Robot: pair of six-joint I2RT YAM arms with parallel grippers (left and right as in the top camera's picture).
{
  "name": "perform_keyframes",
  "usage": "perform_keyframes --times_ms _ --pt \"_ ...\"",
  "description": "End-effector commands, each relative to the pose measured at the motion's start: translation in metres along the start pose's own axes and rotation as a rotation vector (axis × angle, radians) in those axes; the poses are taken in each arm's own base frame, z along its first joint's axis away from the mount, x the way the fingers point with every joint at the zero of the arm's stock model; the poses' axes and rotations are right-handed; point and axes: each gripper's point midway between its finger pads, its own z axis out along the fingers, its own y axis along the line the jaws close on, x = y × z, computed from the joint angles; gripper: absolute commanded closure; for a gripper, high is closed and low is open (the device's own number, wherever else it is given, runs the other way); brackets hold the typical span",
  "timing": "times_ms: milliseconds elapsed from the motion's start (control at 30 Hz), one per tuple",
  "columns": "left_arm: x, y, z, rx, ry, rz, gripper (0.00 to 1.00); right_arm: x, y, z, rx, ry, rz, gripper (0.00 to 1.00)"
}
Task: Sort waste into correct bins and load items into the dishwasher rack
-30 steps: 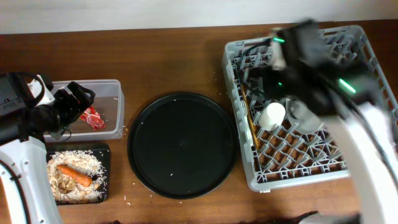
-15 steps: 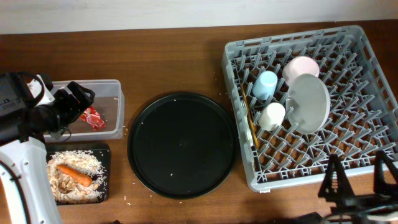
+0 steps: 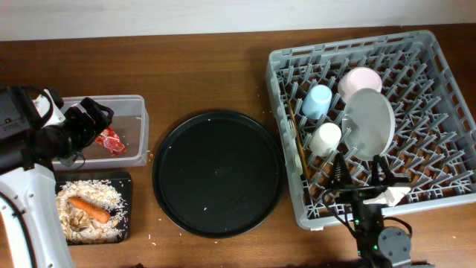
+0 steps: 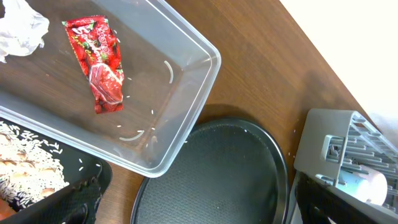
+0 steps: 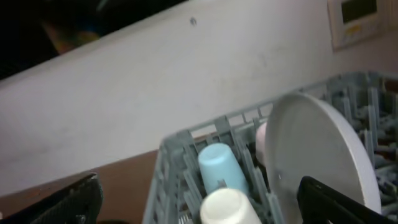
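Right gripper [image 3: 358, 173] moved over rack [image 3: 435, 112], spread wide, empty.

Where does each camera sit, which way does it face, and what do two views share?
Overhead: fixed above the table, looking straight down; left arm at the left edge, right arm at the bottom edge.
Left wrist: on the left arm, looking down into the clear tub at the red wrapper; its open jaws darken the bottom corners.
Right wrist: low by the dishwasher rack, facing across it to the wall; its jaws at the bottom corners.
Shared: overhead and left wrist both show that wrapper.
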Motion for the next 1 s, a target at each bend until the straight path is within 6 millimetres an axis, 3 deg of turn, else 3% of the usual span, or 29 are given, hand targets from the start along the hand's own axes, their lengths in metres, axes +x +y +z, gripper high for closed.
perform_keyframes --times_ms 0,133,200,333,500,967 --pt "-0.004 -0.004 -0.007 0.011 -0.023 -0.001 0.01 0.014 -0.011 0.001 0.034 0.020 0.001 0.01" --pt "-0.004 -0.004 -0.007 0.011 -0.023 -0.001 0.01 0.038 -0.034 -0.002 0.123 0.118 -0.024 0.01" --pt "-0.004 -0.004 -0.007 0.011 -0.023 -0.001 0.01 0.036 -0.036 -0.002 0.132 0.111 -0.023 0.01" --pt "-0.004 -0.004 -0.007 0.011 -0.023 -0.002 0.01 0.036 -0.036 -0.002 0.132 0.111 -0.035 0.01" --pt "-0.004 -0.004 -0.007 0.011 -0.023 -0.002 0.01 0.048 -0.015 -0.002 -0.033 0.172 -0.436 0.01" --pt "-0.004 -0.004 -0.007 0.011 -0.023 -0.001 0.01 0.048 -0.015 -0.002 -0.036 0.171 -0.474 0.01"
